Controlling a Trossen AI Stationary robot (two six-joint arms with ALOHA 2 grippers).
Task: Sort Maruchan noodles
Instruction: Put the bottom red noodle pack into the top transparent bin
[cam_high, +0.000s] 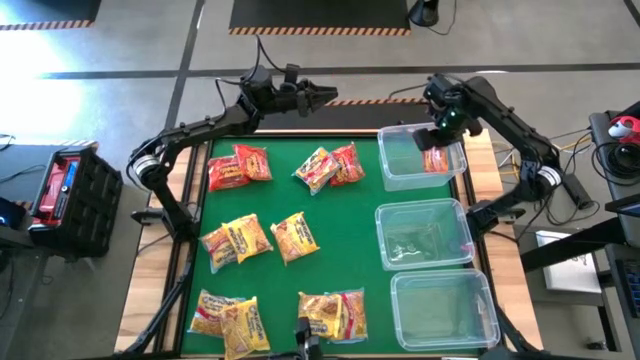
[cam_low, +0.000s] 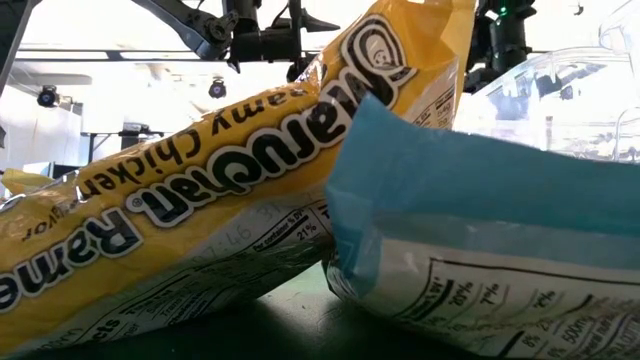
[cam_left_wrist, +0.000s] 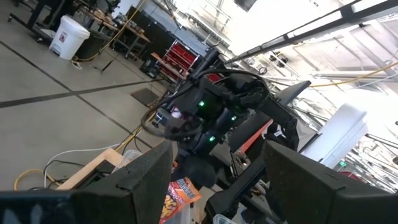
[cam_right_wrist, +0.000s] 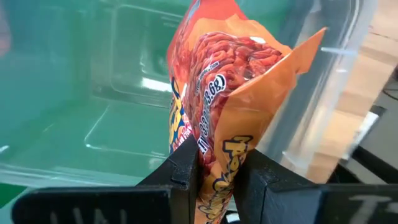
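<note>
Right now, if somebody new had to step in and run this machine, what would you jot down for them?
Right gripper: shut on a red noodle packet, held over the far clear bin.
Left gripper: open, empty, raised past the table's far edge.
Done: nothing lies flat in a bin yet; the middle bin and near bin look empty.
Left: release this packet, then sort the packets on the green mat, red ones at the far side, yellow ones nearer.

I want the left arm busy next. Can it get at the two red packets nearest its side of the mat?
Probably yes. The left gripper is open, empty and raised past the mat's far edge, and the red packets lie uncovered just below it. The right gripper holds its packet over the far bin.
</note>
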